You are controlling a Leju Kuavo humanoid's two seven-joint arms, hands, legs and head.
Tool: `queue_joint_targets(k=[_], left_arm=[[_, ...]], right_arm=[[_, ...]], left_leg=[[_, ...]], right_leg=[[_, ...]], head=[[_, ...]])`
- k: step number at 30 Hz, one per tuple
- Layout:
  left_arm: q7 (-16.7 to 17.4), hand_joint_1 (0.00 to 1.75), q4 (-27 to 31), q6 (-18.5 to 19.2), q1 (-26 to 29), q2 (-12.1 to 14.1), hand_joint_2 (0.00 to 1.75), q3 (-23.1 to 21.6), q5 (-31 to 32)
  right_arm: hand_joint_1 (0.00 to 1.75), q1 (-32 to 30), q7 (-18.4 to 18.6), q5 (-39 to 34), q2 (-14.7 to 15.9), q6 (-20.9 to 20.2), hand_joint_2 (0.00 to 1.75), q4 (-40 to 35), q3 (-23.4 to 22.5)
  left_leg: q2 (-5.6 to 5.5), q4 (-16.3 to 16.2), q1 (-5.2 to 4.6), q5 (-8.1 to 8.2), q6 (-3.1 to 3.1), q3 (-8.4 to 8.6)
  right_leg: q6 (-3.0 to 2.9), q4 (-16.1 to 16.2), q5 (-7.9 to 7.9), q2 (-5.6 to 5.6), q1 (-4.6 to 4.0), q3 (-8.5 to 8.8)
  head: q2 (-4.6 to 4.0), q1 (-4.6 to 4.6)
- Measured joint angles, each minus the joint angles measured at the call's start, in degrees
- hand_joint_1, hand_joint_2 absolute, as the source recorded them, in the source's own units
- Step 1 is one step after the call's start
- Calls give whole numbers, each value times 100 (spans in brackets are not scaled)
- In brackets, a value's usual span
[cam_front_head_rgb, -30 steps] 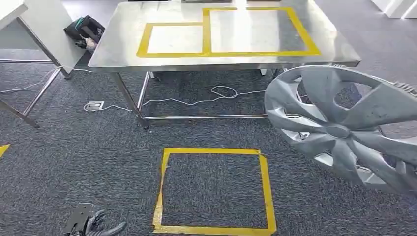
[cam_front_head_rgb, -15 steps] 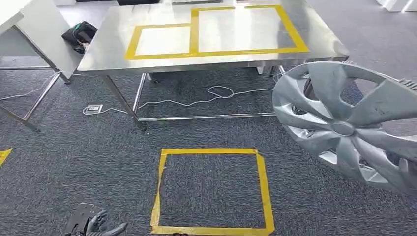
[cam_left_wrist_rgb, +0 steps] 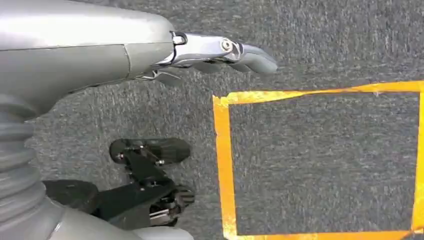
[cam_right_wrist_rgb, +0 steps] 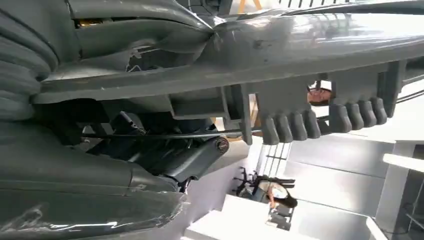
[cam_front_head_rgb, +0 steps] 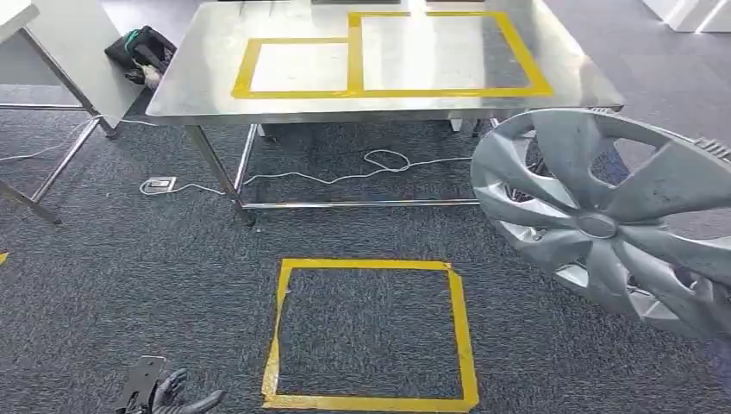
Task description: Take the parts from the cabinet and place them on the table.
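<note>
- Filling the right side of the head view, a silver wheel cover is held up in the air, tilted, its spoked face turned toward the camera.
- The wheel cover is carried at the right, below and short of the steel tabletop, whose near right corner lies just beyond its upper rim; it is over the dark carpet, not on any surface.
- In the right wrist view the right robot hand is seen pressed close against the back of the wheel cover, its dark fingers curled under the ribbed rim (the grip itself is partly hidden by the part).
- The left robot hand is seen hanging low over the carpet, holding nothing, its fingers stretched out and apart; it lies well apart from the wheel cover.
- Two adjoining rectangles of yellow tape are marked on the tabletop.
- A yellow tape square is marked on the carpet in front of the tabletop.
- A white cable is seen lying under the tabletop, and a black bag rests on the floor beside it.
</note>
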State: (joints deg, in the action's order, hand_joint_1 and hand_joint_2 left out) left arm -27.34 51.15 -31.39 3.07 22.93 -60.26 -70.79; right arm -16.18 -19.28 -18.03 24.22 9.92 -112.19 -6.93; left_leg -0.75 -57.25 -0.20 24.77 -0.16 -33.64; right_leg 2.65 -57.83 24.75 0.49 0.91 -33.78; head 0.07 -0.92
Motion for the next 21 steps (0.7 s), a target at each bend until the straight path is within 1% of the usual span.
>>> queue_joint_targets(k=[1, 8, 12, 21], left_arm=[[0, 0, -2, 15, -1, -7, 175, 4, 0], [0, 0, -15, 20, 6, -15, 175, 11, 7], [0, 0, -15, 17, 6, -17, 175, 11, 7], [0, 0, -26, 17, 10, -22, 175, 11, 7]], right_arm=[[175, 0, 0, 9, 0, 9, 175, 0, 0], [175, 2, -2, 184, 0, 164, 175, 0, -42], [175, 2, -2, 186, 0, 168, 175, 0, -57], [175, 2, -4, 186, 0, 168, 175, 0, -61]], left_leg=[[0, 0, -1, -2, 3, -2], [0, 0, -1, -6, 10, -3], [0, 1, 3, -13, 19, -3], [0, 2, 8, -14, 18, -4]], right_leg=[[13, 6, -8, 0, 1, 0], [21, 10, -13, 0, 1, -3], [21, 8, -13, 0, -3, -5], [21, 7, -12, -1, -8, -5]], head=[[0, 0], [0, -2], [0, -4], [0, -2]])
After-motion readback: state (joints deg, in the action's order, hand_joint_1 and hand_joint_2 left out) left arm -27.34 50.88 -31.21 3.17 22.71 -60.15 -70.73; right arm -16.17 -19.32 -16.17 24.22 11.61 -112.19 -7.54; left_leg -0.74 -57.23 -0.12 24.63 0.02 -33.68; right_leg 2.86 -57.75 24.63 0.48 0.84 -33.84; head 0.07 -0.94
